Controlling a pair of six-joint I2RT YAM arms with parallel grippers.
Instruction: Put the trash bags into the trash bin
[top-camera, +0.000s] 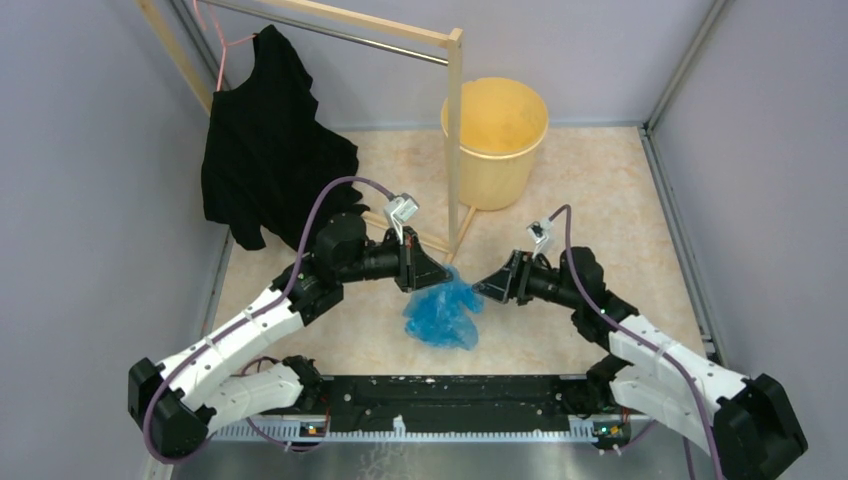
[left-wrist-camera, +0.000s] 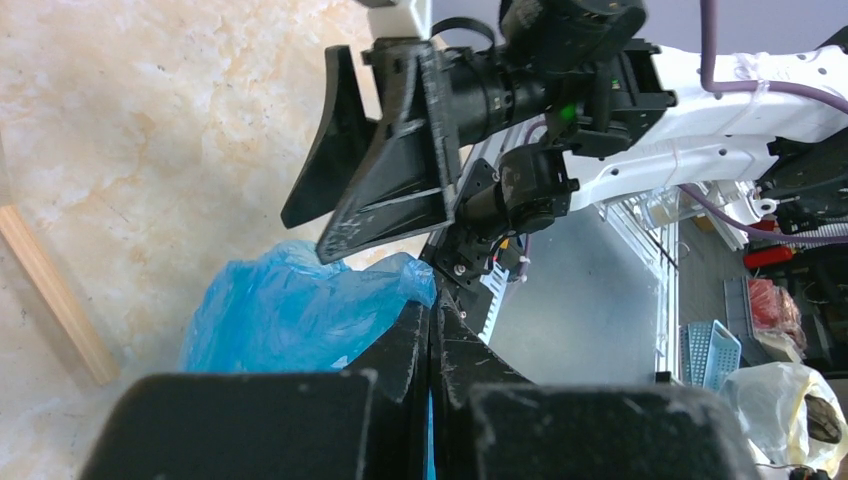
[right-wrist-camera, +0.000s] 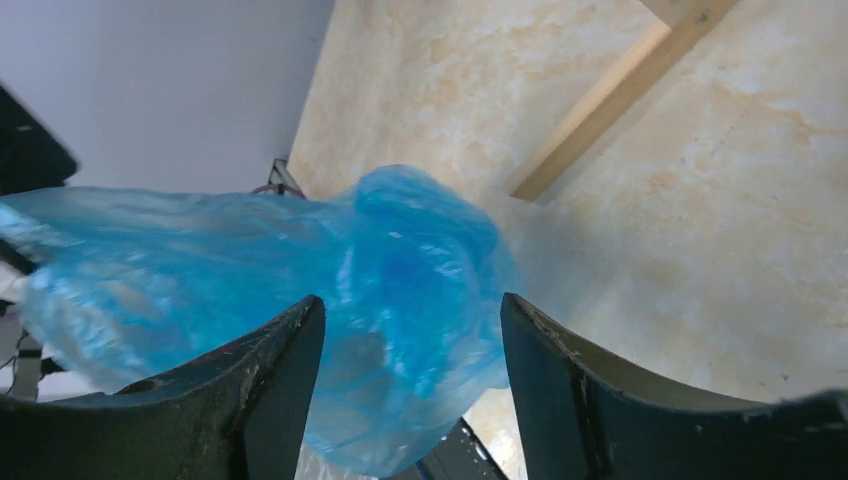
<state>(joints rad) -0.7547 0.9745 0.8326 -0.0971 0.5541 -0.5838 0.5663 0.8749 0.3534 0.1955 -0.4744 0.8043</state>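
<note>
We find the overhead view evenly and softly lit from above; the round pale yellow-orange plastic bin throws only a faint shadow on the beige marbled tabletop. Up close, the crumpled translucent blue plastic bag looks soft-focused, and the right gripper blurs toward the lens.

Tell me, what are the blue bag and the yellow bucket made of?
The blue trash bag looks like thin, see-through plastic film: it crinkles and light shines through. The trash bin seems smooth matte plastic, judging by its even colour and rolled rim.
</note>
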